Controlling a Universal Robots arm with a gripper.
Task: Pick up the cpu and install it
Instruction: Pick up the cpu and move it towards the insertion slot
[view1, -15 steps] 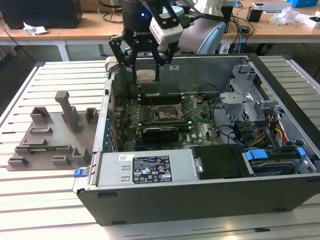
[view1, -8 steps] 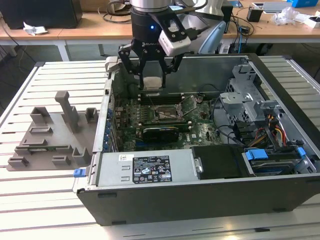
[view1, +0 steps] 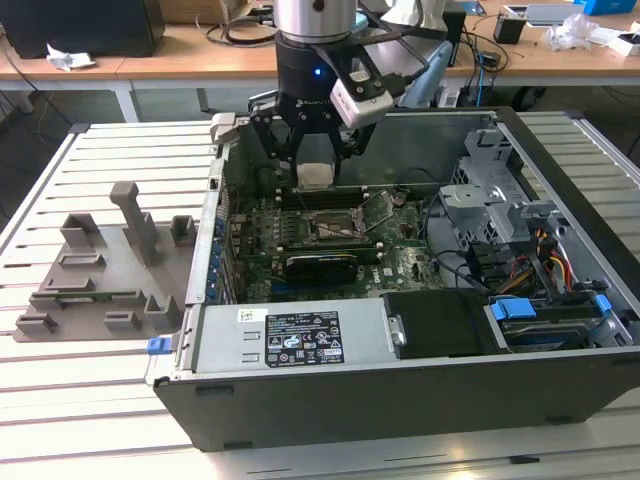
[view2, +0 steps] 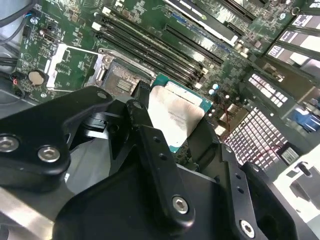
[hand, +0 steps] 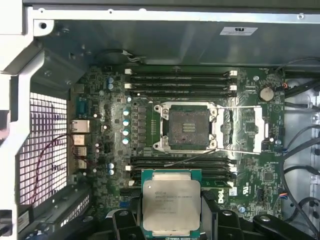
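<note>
A pale counter (view1: 110, 150) of long metal slats carries everything. On it lies an open dark-grey computer case (view1: 400, 400), a boxy steel shell with its side panel off. Beside it, toward the exterior view's left, sits a matte grey moulded holder (view1: 100, 270) with raised posts and shallow pockets. Along the case's near wall runs a silver power supply (view1: 290, 335) bearing a white-and-black label.

The case floor is a green motherboard (hand: 100, 100), densely studded with small components and crossed by long black memory slots (hand: 180, 82).

The black gripper (view1: 316, 165), built of jointed, bolted links, hangs inside the case above the board. Its fingers (view2: 150, 145) are closed on the cpu (view1: 316, 172), pressing on two opposite edges, so the chip sits level between them and clear of the board. In the first wrist view the gripper (hand: 171, 222) holds the cpu (hand: 171, 202) over a bank of memory slots, beside the socket rather than above it.

The socket (hand: 187, 126) is a dark square with a fine grid of contacts, framed in bright metal, and it holds no chip. Its metal bracket (hand: 240, 127) is swung open to one side.

The cpu is a flat square with a dull silver-grey lid carrying faint print, on a thin green rim, seen close in the second wrist view (view2: 175, 117).
</note>
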